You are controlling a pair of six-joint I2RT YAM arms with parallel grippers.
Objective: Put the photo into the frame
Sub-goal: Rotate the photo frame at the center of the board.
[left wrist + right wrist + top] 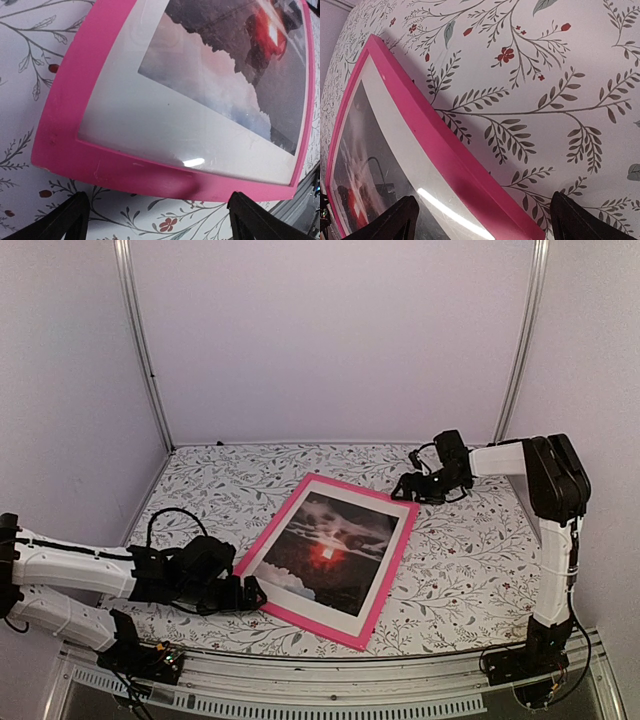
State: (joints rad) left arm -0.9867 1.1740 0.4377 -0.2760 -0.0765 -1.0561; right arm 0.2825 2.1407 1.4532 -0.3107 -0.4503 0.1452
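The pink frame (390,570) lies flat on the floral table, turned at an angle. Inside it sits the photo (330,545), dark with a red glowing sun, bordered by a white mat (375,580). My left gripper (250,595) is open just off the frame's near left corner (55,160), its fingertips (65,217) low over the cloth with nothing between them. My right gripper (405,485) is open by the frame's far right corner; in the right wrist view the pink rail (445,150) runs between its spread fingers (395,220), untouched.
The floral tablecloth (470,560) covers the whole table. White walls with metal rails (145,360) close in the back and sides. The table's near metal edge (330,675) runs just in front of the frame.
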